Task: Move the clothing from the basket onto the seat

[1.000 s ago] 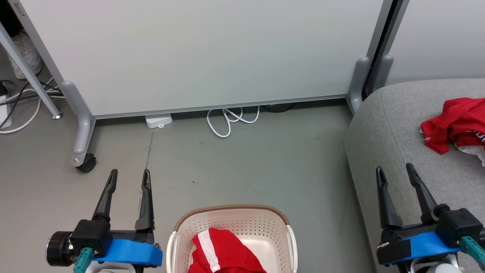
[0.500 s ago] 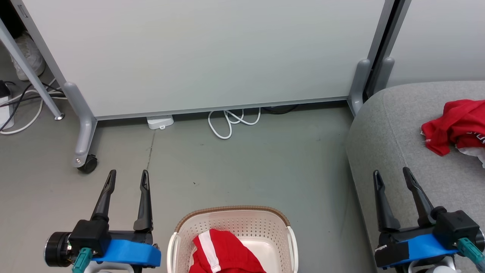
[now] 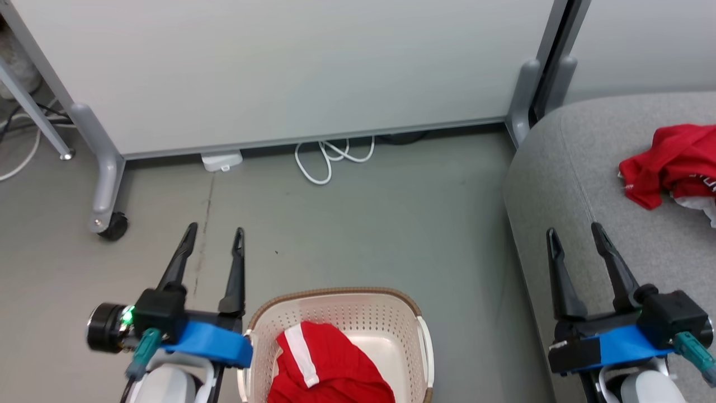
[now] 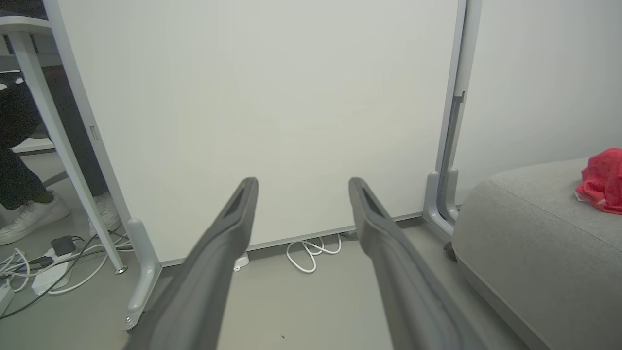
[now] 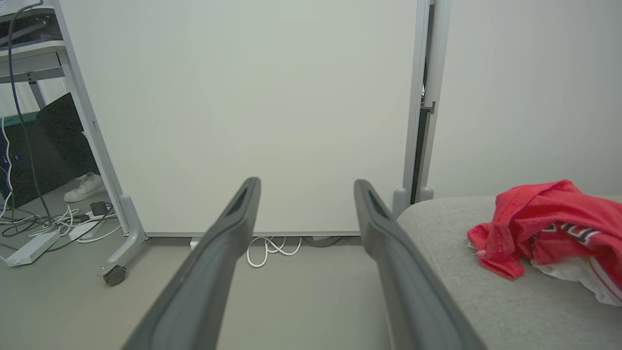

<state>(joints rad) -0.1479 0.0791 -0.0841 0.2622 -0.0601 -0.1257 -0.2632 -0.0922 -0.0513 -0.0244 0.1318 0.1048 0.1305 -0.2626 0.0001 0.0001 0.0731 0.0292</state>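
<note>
The cream basket (image 3: 341, 305) with its brown rim sits on the floor at the bottom centre of the head view, with red clothing (image 3: 327, 366) with a white stripe lying in it. Another red garment (image 3: 668, 165) (image 5: 544, 223) (image 4: 602, 182) lies crumpled on the grey seat (image 3: 565, 168) (image 5: 452, 253) (image 4: 525, 228) at the right. My left gripper (image 3: 215, 232) (image 4: 301, 182) hovers open just left of the basket, holding nothing. My right gripper (image 3: 573, 229) (image 5: 306, 182) stands open over the seat's near edge, also holding nothing.
A white partition panel (image 3: 279, 73) on grey legs with a castor (image 3: 112, 226) closes off the back. A white cable coil (image 3: 327, 162) and a small white box (image 3: 222, 161) lie at its foot. Cables and a person's white shoes (image 4: 29, 216) are at the left.
The head view has tipped and shifted, so the whole scene sits a bit differently. My left gripper has moved to the right, closer to the basket. The right gripper has kept its place.
</note>
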